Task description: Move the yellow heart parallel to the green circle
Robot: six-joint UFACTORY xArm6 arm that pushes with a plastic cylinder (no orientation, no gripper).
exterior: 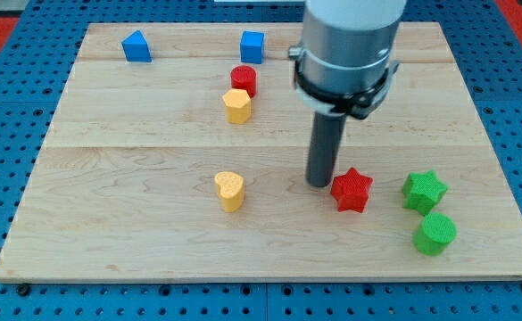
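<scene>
camera view shows my tip (319, 183) resting on the pale wooden bench (136, 152), just beside the red star block (352, 189), on its left. my tool is only a straight dark rod, so it has nothing to open or close, and it holds nothing.

the risk i see: if i start moving from here without care, the rod can push the red star block toward the green star block (423, 190) and then the green circle block (435, 234), because they are near each other. this would move my reference.

the yellow heart block (230, 190) lies well apart from my tip, toward the view's left, at almost the same height. the green circle block is lower, at the view's right.
</scene>
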